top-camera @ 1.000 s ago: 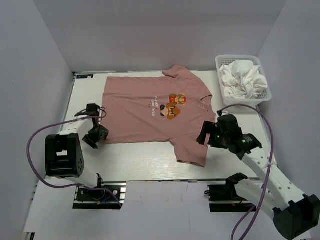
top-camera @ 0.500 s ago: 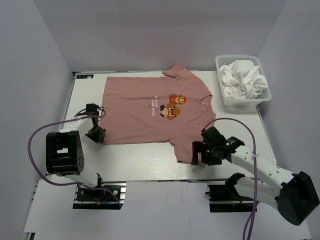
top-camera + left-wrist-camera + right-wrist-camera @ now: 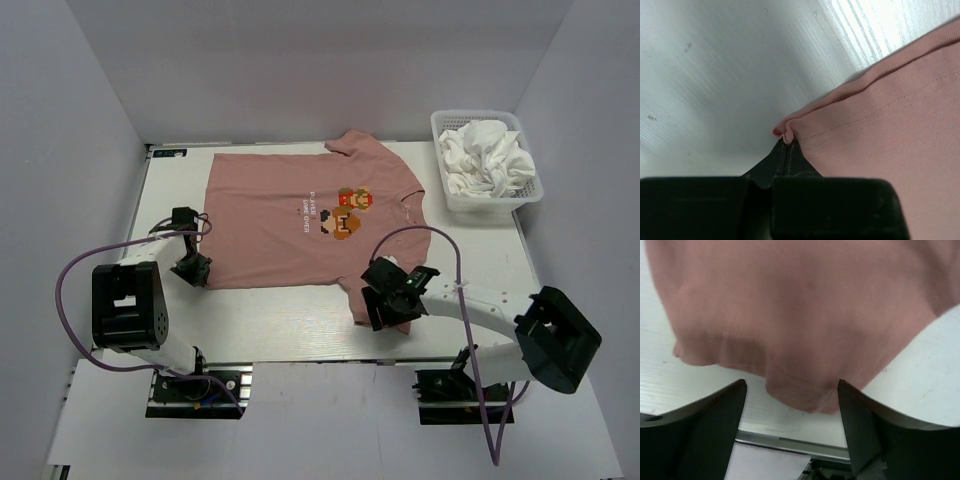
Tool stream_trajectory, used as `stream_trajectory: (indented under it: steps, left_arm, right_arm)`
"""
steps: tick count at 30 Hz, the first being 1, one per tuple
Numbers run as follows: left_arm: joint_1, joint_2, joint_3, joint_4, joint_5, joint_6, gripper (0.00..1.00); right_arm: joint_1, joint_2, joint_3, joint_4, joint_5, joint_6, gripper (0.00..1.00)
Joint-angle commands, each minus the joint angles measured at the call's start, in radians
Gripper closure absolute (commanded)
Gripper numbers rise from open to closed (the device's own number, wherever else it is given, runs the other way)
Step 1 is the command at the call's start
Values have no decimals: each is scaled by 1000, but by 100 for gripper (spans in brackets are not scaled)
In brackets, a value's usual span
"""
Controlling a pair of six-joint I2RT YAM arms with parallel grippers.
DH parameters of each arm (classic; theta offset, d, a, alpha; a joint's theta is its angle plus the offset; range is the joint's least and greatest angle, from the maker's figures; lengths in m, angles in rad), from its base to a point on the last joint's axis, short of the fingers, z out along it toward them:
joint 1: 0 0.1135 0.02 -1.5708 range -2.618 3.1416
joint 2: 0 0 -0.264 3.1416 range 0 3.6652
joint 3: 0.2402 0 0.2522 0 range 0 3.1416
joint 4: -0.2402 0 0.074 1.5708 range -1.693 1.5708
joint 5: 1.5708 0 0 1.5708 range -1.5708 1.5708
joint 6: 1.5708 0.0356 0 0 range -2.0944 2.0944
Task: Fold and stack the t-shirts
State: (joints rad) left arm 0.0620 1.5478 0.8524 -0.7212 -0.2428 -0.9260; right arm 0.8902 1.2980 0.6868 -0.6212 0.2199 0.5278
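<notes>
Left tool (image 3: pixel 786 146) is shut tight, its tips pinching a small pucker of cloth at the near left hem corner of the pink t-shirt (image 3: pixel 285 225). In the overhead view this tool (image 3: pixel 191 268) sits low on the desk (image 3: pixel 270 320), right at the shirt's edge. The right tool (image 3: pixel 384 306) stands wide. The wrist view shows its two dark fingers (image 3: pixel 710 420) well apart, with the rumpled edge of the near sleeve (image 3: pixel 800 390) lying between them. Whether either finger touches the cloth cannot be told.

The pink shirt lies spread out flat, hem to the left and collar to the right. On its chest is a red-brown pixel graphic (image 3: pixel 350 212) with a few lines of white text just left of it, too small to read.

At the far right corner of the desk a white mesh basket (image 3: pixel 482 203) holds crumpled white t-shirts (image 3: pixel 485 155), well apart from the pink one. A purple cable (image 3: pixel 70 275) loops out to the left of the left arm. Another (image 3: pixel 430 232) arcs over the right arm, crossing above the shirt's near right edge.
</notes>
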Motion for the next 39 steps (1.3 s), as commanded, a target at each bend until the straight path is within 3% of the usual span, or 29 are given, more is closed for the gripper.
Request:
stream_trajectory:
  steps: [1, 2, 3, 5, 7, 8, 9, 17, 21, 30, 39]
  left_arm:
    - [4, -12, 13, -6, 4, -2, 100]
    - [4, -12, 13, -6, 4, -2, 100]
    - [4, -12, 13, -6, 4, -2, 100]
    - [4, -12, 13, -15, 17, -2, 100]
    - [4, -24, 13, -36, 28, -2, 100]
    - [4, -41, 2, -37, 37, -2, 100]
    - [4, -54, 2, -37, 46, -2, 100]
    - [4, -225, -73, -119, 13, -13, 100]
    - [4, -249, -21, -119, 33, 9, 100]
    - [4, -126, 192, -158, 20, 18, 100]
    - [4, 59, 402, -167, 30, 18, 100]
  right_arm:
    - [19, 41, -21, 52, 33, -2, 30]
    - [27, 46, -35, 55, 23, 9, 49]
    - [35, 46, -41, 61, 15, 20, 58]
    - [41, 34, -64, 48, -14, 57, 74]
    - [55, -8, -98, 32, -39, 107, 81]
    - [62, -23, -121, 15, -75, 121, 97]
    - [73, -35, -133, 11, -86, 138, 100]
    - [139, -173, -101, -109, -134, 184, 100]
    - [130, -154, 23, -153, -10, 153, 100]
    - [40, -73, 267, -209, 150, 89, 100]
    - [-183, 96, 506, -138, 185, -75, 100]
